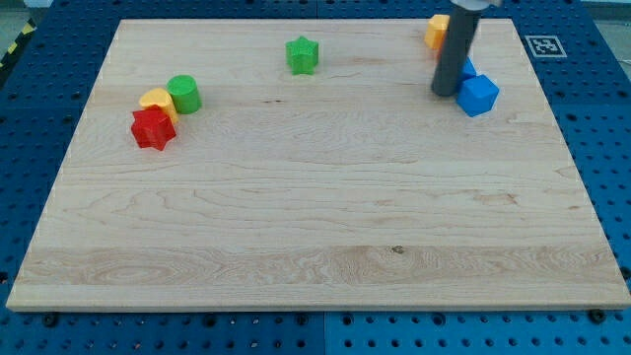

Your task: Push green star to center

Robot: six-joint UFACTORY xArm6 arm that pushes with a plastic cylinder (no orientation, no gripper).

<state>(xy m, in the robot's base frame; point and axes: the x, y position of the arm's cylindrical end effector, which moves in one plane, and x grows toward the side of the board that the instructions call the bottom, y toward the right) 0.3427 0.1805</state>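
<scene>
Your tip (446,94) touches the blue block (479,95), well right of the green star (302,54); no gripper shows, so sweeping right carelessly pushes blue along.

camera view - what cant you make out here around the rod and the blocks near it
- Orange block, camera view: the rod covers its right side, so its shape is unclear.
- Second blue piece behind the blue cube: mostly hidden by the rod and cube.
- Rod's upper part: cut off by the view's top.
- My tip: whether it touches the blue cube is unclear.
</scene>
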